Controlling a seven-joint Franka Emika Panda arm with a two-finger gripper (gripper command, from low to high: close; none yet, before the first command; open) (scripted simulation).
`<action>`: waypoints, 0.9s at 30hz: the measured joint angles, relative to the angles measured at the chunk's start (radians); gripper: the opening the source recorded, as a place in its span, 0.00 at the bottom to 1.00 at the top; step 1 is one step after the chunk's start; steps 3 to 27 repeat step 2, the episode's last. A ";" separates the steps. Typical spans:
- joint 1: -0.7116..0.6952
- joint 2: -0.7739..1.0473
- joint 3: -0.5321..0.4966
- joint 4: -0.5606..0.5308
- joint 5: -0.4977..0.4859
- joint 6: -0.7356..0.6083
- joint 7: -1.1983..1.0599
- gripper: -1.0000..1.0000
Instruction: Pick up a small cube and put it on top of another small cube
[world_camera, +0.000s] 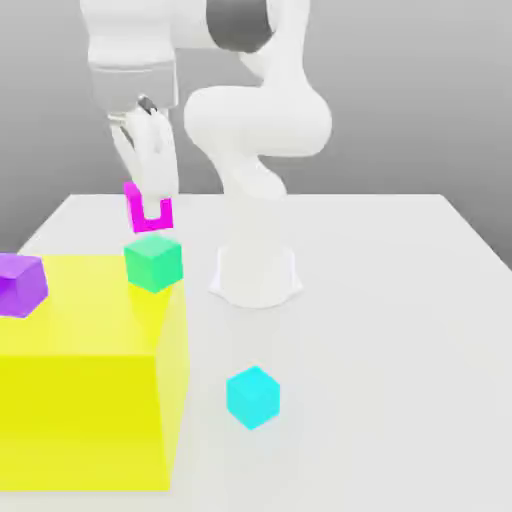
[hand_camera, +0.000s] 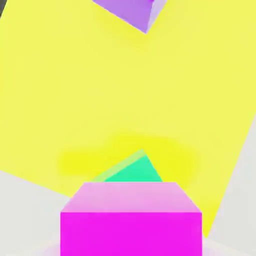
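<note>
Exterior view: white arm (world_camera: 258, 120) with its base standing on the pale tabletop (world_camera: 380, 350), upper middle of the frame. The claw (world_camera: 152, 206) points downward in the upper left, its lower end overlapping the magenta cube (world_camera: 137, 213) in the picture. Claw state: cannot tell from either view whether it is released or clenched on the cube.

Magenta cube: left of centre in the exterior view, directly above the green cube (world_camera: 154, 263) in the picture, partly covered by the claw. The green cube's top face is exposed, so the magenta one is not seated squarely on it. Whether the two touch cannot be told. In the hand view the magenta cube is large and overlaps part of the green cube; one pale pink face and one saturated magenta face are seen.

Green cube: resting on top of the large yellow block (world_camera: 80, 420), near the block's far corner on the exterior view's right. It sits turned, with an edge toward the viewer.

Yellow block: lower left of the exterior frame, running out at the left border.

Purple cube (world_camera: 22, 285): on top of the yellow block at the left border, partly cut off, apart from the green cube.

Cyan cube (world_camera: 253, 398): on the tabletop, lower middle of the frame, apart from the yellow block.
</note>
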 joint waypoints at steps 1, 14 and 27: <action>0.000 0.000 0.000 0.000 0.000 0.000 0.000 1.00; 0.000 0.000 0.000 0.000 0.000 0.000 0.000 1.00; 0.000 0.000 0.000 0.000 0.000 0.000 0.000 1.00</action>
